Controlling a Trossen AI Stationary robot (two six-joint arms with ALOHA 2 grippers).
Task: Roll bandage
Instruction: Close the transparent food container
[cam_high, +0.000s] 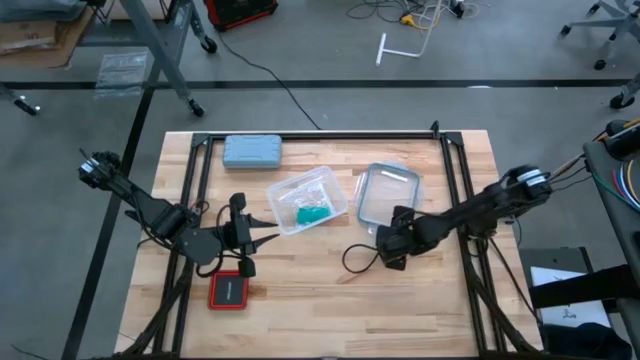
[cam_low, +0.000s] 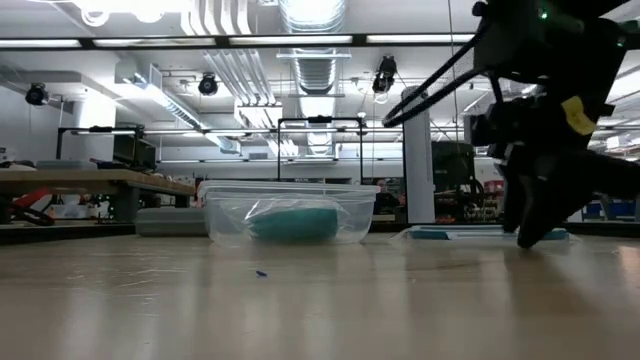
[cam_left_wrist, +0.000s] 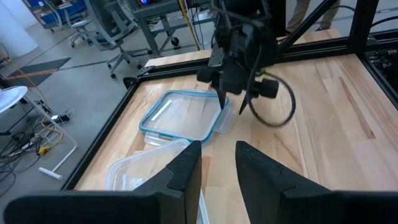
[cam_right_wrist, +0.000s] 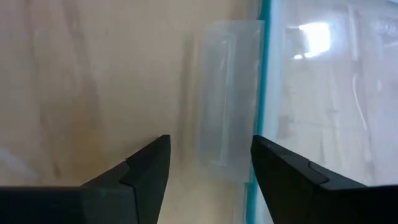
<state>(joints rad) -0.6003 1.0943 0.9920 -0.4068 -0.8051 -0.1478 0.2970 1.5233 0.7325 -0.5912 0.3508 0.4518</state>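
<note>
The teal-green bandage (cam_high: 313, 213) (cam_low: 293, 220) lies as a small bundle inside a clear plastic container (cam_high: 330, 190) (cam_low: 220, 215) at the table's middle. The container's clear lid with a teal rim (cam_high: 388, 192) (cam_right_wrist: 264, 93) lies flat on the table to its right. My right gripper (cam_high: 384, 234) (cam_right_wrist: 208, 165) is open, pointing down at the lid's near edge. Its fingers stand on either side of the lid's clear tab (cam_right_wrist: 227, 93). My left gripper (cam_high: 270, 238) (cam_left_wrist: 217, 168) is open and level, just near-left of the container, with nothing between its fingers.
A grey-blue hard case (cam_high: 252, 151) lies at the far left of the table. A red and black block (cam_high: 228, 291) sits near the front left edge. A black cable loop (cam_high: 358, 257) hangs by my right gripper. Black frame rails (cam_high: 320, 136) border the table.
</note>
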